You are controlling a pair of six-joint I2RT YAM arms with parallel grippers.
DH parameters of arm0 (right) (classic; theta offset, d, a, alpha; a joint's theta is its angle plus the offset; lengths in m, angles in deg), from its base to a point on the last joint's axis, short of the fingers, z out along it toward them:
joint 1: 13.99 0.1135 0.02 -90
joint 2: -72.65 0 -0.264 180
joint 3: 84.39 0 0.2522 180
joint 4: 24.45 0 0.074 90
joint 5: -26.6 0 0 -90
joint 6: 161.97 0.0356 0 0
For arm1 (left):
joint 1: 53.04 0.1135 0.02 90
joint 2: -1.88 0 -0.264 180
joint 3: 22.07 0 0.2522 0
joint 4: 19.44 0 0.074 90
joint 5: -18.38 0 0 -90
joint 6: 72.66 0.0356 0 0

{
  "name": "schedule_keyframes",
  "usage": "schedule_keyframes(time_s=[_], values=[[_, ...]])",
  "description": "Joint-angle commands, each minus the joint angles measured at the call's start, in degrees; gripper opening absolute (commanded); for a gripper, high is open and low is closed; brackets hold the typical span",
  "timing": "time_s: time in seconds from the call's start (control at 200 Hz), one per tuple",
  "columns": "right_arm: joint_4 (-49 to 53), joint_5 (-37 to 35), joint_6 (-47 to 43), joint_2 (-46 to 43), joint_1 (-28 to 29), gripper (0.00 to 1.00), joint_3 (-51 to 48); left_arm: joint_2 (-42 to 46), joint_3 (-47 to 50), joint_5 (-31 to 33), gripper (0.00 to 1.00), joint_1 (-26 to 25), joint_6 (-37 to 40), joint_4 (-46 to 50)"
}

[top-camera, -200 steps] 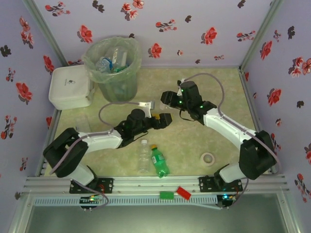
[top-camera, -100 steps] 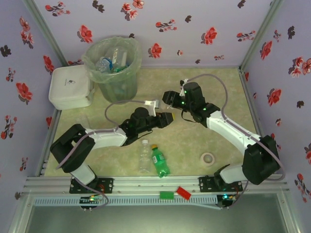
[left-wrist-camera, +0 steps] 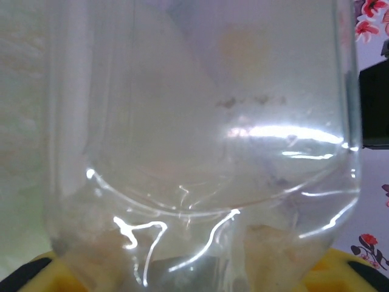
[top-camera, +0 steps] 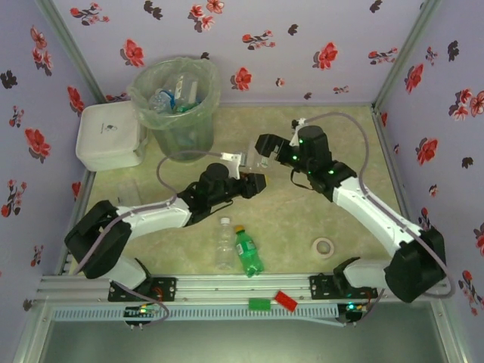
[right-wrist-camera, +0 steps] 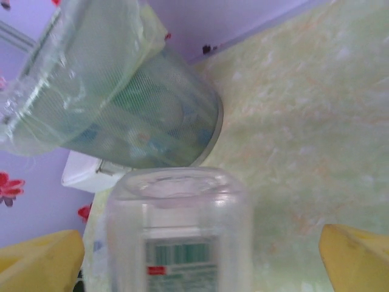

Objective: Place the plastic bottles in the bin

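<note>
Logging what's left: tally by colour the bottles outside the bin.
Clear plastic bottles: 2, one lying flat, one held aloft
Green plastic bottle, yellow cap: 1
Total: 3

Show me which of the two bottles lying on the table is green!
The green bottle is the one on the right, with a yellow cap. The clear bottle beside it on the left has no colour.

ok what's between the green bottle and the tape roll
Nothing. In the top view, the tabletop between the green bottle and the tape roll is bare.
</note>
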Motion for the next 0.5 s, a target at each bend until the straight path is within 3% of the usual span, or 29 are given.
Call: schedule_keyframes(time_s=[0.0, 0.31, 0.495], values=[[2.13, -4.96, -1.07, -4.09, -1.2, 1.0, -0.71, 3.99, -3.95, 2.53, 0.02, 1.76, 6.15, 6.51], [0.96, -8.51, -3.32, -12.34, -2.48, 1.0, -10.46, 6.15, -19.42, 3.18, 0.0, 8.65, 17.16, 19.21], [3.51, -6.59, -3.16, -12.85, -2.48, 1.0, -14.64, 4.41, -32.93, 4.14, 0.0, 14.93, 23.78, 34.06]])
